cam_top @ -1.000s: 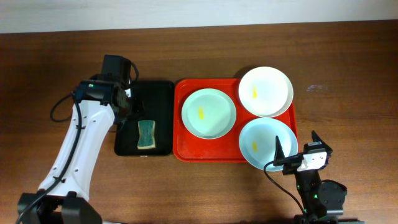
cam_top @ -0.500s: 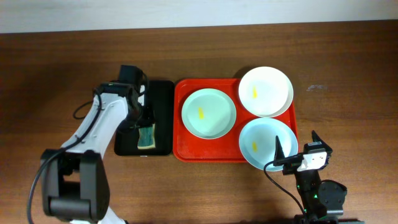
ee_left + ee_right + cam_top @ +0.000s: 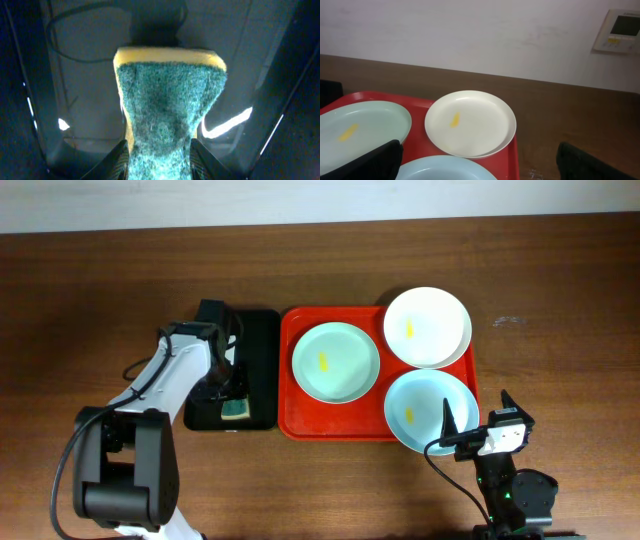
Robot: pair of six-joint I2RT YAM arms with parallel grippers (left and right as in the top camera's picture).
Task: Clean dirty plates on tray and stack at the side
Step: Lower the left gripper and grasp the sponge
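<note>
All three plates are lying on the red tray (image 3: 288,395), each carrying a small yellow smear near its middle. The mint plate (image 3: 336,362) is sitting flat in the left half of the tray. The white plate (image 3: 428,327) is occupying the far right corner, its edge reaching out past the tray's far rim. The pale blue plate (image 3: 431,411) is resting in the near right corner, close against the white one and hanging over the near rim. Whether those two edges are touching cannot be told.

Just left of the red tray, the narrower black tray (image 3: 262,330) is lying alongside it on the brown table (image 3: 560,270). A sponge (image 3: 167,115), green scouring face over yellow foam, is sitting at the near half of the black tray. The left gripper (image 3: 159,161) is reaching down onto it, its fingers pressing in on both sides and squeezing the sponge into a narrow waist.

The right gripper (image 3: 477,415) is hovering at the near right, beside the pale blue plate's near edge. Its fingers are spreading wide and holding nothing.

Beyond the table, a small wall panel (image 3: 620,31) is showing on the pale wall at the far right.
</note>
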